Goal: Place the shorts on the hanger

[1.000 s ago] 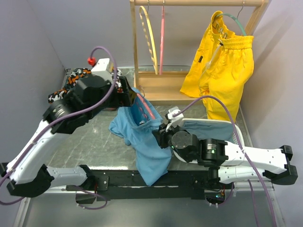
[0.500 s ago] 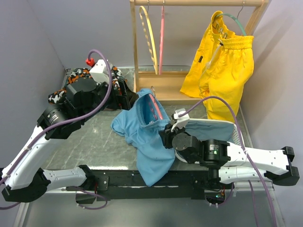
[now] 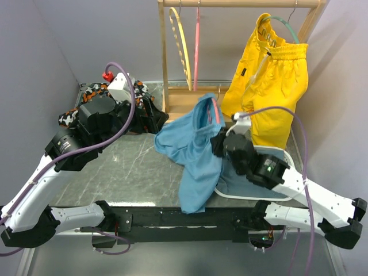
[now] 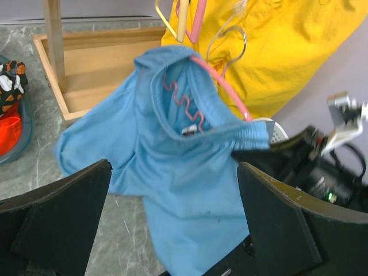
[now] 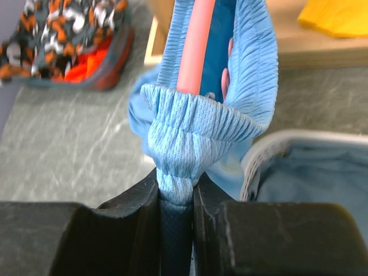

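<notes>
Firmly, right pincer [image 5: 175, 192] clamps shorts [image 5: 195, 126] over hanger [image 5: 195, 52]; left pincer [image 4: 172, 213] gapes wide.

No lettering, number or brand can be read anywhere. A small dark tag [image 4: 188, 131] is sewn inside the waistband of the shorts [image 4: 190, 184], but its print is too small and blurred to make out (the same goes for the little black tag [image 3: 244, 72] on the yellow shorts [image 3: 276, 80]).
</notes>
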